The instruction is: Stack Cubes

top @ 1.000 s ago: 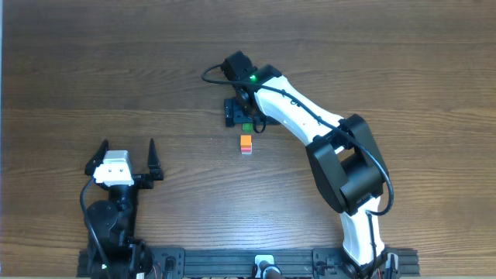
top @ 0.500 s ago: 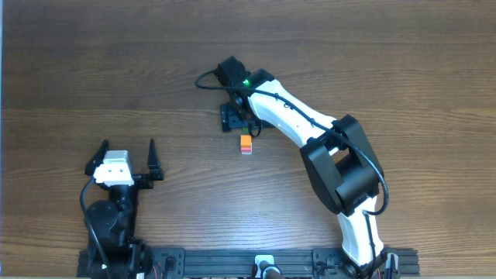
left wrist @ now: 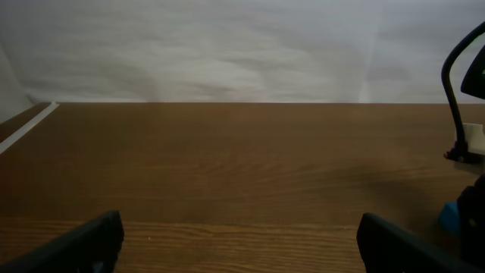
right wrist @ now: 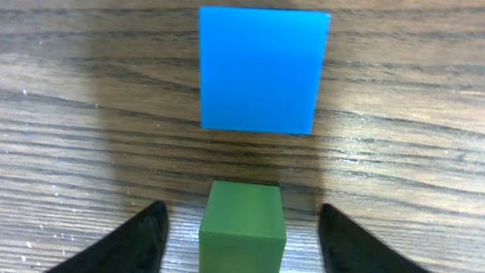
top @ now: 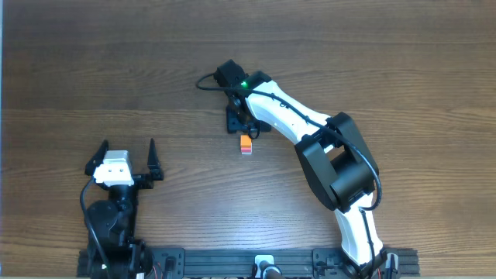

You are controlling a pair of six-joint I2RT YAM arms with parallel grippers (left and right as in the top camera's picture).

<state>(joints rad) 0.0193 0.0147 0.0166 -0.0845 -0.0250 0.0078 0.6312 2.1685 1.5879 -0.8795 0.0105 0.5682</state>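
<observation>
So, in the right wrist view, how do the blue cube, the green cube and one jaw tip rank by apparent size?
1. The blue cube, clearly the largest.
2. The green cube and either of the jaws: not ranked. Their visible parts look about alike, and the picture's edge cuts both off.
</observation>
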